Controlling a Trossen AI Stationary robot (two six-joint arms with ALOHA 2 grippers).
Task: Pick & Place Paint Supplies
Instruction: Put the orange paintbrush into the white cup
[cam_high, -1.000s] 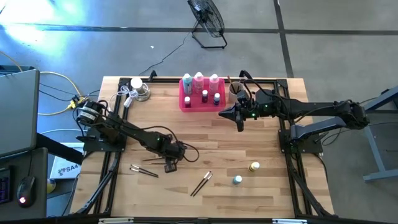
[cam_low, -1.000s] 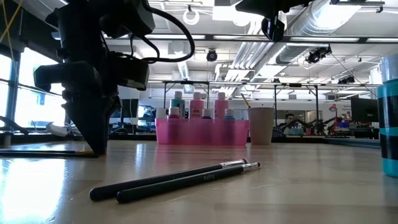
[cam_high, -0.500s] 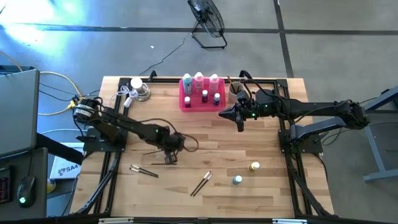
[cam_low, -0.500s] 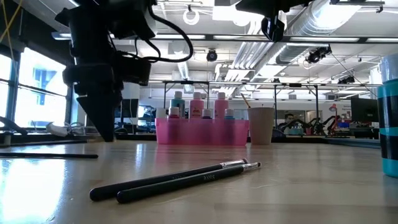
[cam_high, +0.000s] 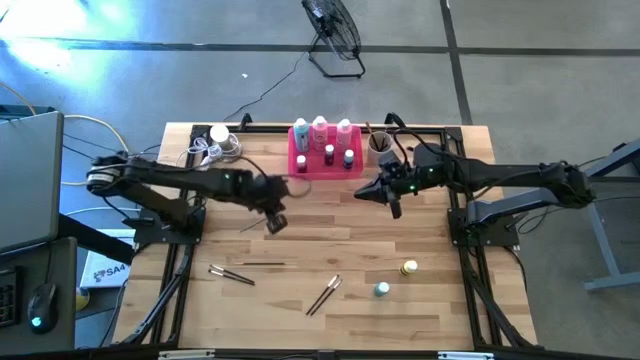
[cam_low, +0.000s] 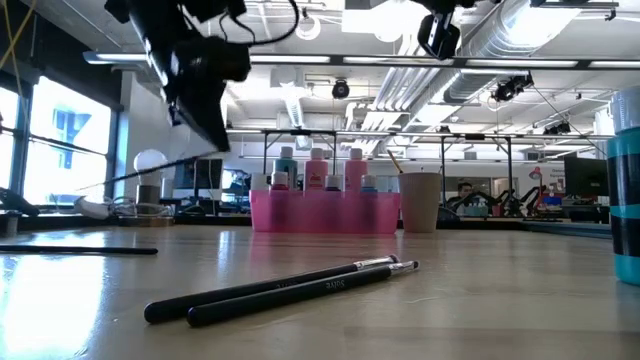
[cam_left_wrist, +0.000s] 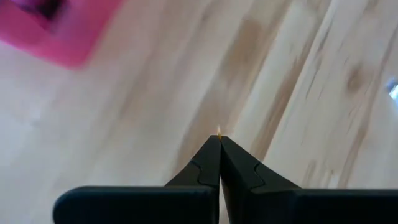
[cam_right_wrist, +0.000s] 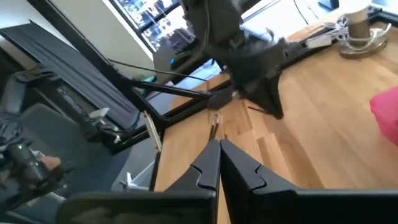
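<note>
My left gripper (cam_high: 277, 224) hangs above the table's middle, near side of the pink tray (cam_high: 296, 166), shut on a thin paintbrush (cam_high: 250, 227). Another single brush (cam_high: 262, 263) and two pairs (cam_high: 230, 275) (cam_high: 323, 295) lie flat on the wood. A tiny yellow bottle (cam_high: 409, 268) and a tiny teal one (cam_high: 381, 290) stand at the near right. The tray holds three tall white-capped bottles (cam_high: 320, 130) and tiny bottles. My right gripper (cam_high: 386, 197) hovers shut and empty to the right of the tray. My left gripper pinches the paintbrush near one end (cam_low: 205, 156) between its fingertips (cam_low: 214, 140), coming from above on a forward slant. The fingers lie across the brush. It is lifted clear of the table and sticks out sideways, its free end (cam_low: 105, 181) slightly lower.
A beige cup (cam_high: 378, 145) with brushes stands right of the tray. A round metal object with cables (cam_high: 222, 145) sits at the far left corner. Bare wood lies between the tray and the loose brushes.
My left gripper has risen from the table and moved toward the far edge and the tray, staying shut. It has taken one paintbrush up with it, now lifted clear. The single brush beside it stays on the table.
</note>
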